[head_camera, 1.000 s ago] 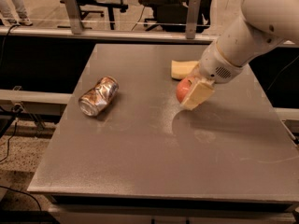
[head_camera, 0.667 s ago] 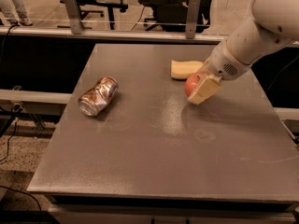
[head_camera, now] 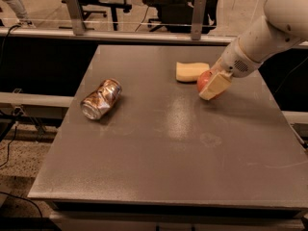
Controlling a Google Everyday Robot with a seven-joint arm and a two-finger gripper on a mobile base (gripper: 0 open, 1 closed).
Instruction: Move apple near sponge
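Note:
The red-orange apple (head_camera: 204, 81) sits low over the grey table (head_camera: 163, 143), just right of and in front of the pale yellow sponge (head_camera: 191, 71). My gripper (head_camera: 211, 84) comes in from the upper right on the white arm and is starting to open at the apple. One cream finger (head_camera: 215, 85) covers the apple's right side. The apple is about a finger's width from the sponge's right end; I cannot tell whether it touches the table.
A crushed silver can (head_camera: 101, 98) lies on its side at the table's left. A metal rail with posts (head_camera: 197, 18) runs behind the table's far edge. The table's right edge is close to the arm.
The gripper has carried the apple a little to the right and back, and now has it beside the sponge's right end. The can and sponge have not moved.

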